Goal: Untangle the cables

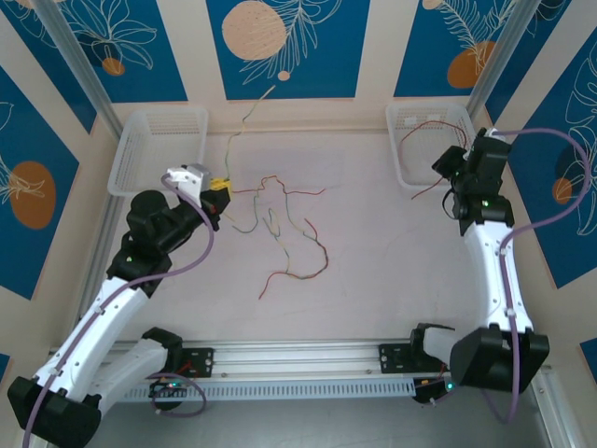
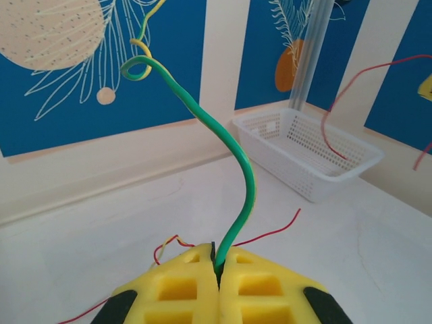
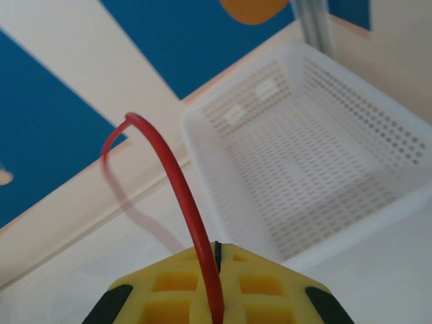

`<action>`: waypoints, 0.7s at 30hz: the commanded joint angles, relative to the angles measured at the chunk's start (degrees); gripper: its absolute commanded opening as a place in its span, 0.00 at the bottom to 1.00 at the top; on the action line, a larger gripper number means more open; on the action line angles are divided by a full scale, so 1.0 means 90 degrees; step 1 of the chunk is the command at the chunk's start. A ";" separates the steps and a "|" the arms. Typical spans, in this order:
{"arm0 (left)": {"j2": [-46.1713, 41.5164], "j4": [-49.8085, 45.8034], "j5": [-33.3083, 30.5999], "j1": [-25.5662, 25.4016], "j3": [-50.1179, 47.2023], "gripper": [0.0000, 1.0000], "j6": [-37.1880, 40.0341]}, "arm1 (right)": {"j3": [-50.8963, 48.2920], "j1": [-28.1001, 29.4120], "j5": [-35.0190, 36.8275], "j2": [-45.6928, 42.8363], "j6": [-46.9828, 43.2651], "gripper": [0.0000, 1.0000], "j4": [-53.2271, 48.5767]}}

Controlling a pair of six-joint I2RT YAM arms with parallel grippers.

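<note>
My left pincer (image 2: 217, 266) was clamped on a green cable (image 2: 237, 202) just left of the tangle of cables (image 1: 280, 224) lying on the bench (image 1: 373, 271), and the strand rose up from the closed jaws. My right pincer (image 3: 216, 260), well right of that tangle, gripped a red cable (image 3: 182, 196) that arched upward.

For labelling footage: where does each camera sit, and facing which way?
Top external: above and behind, looking down; both arms show.
Left wrist: over its fingers, shut on a green cable, toward the back wall.
Right wrist: over its fingers, shut on a red cable, toward a white basket.
Shared: top also shows that basket.
</note>
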 commanded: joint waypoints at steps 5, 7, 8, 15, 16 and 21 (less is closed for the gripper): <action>-0.0180 -0.0163 0.0119 -0.0177 0.0186 0.00 -0.0136 | 0.0853 -0.0375 0.0732 0.1183 -0.0038 0.00 0.0119; -0.0211 -0.0164 0.0100 -0.0205 0.0164 0.00 -0.0178 | 0.1185 -0.0435 0.0764 0.1692 -0.0144 0.00 0.0123; -0.0219 -0.0156 0.0105 -0.0219 0.0154 0.00 -0.0198 | 0.1334 -0.0450 0.0702 0.1927 -0.0227 0.00 0.0145; -0.0272 -0.0163 0.0068 -0.0300 0.0105 0.00 -0.0233 | 0.2691 -0.0534 0.0232 0.3640 -0.0781 0.00 -0.0237; -0.0281 -0.0194 0.0034 -0.0312 0.0099 0.00 -0.0226 | 0.2819 -0.0529 0.0376 0.3800 -0.0767 0.00 -0.0242; -0.0366 -0.0162 -0.0046 -0.0344 0.0018 0.00 -0.0247 | 0.3845 -0.0534 0.1019 0.4864 -0.0434 0.00 -0.0813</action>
